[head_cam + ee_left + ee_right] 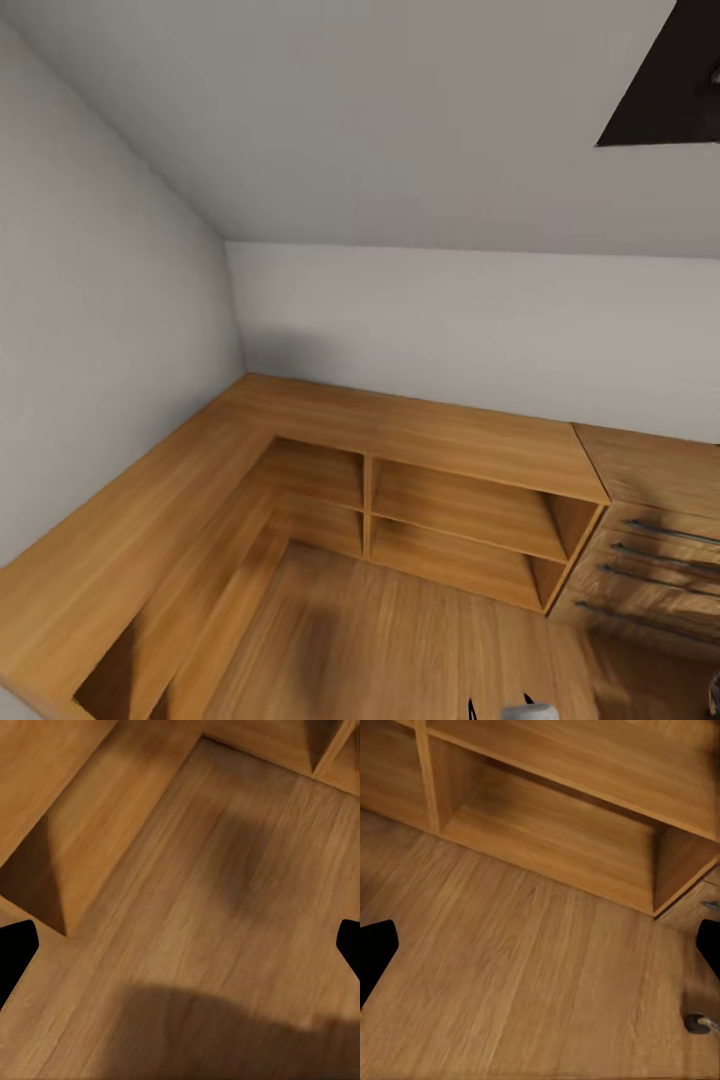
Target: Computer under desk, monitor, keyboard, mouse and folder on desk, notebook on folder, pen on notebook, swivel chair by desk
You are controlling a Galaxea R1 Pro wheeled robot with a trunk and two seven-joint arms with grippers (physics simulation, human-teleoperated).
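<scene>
Facing grey sloped walls (400, 150) and oak shelving (460, 510), both end effectors hang spread over oak floor (195, 907).

Both grippers spread wide and empty

In the left wrist view the left gripper's (180, 949) black fingertips (15, 952) sit at opposite edges of the frame, far apart, with nothing between them. The right gripper (540, 949) stands the same way, its black fingertips (375, 952) wide apart and bare. At the head view's lower edge, a small pale part (525, 711) with thin dark prongs is probably part of the robot's body.
</scene>
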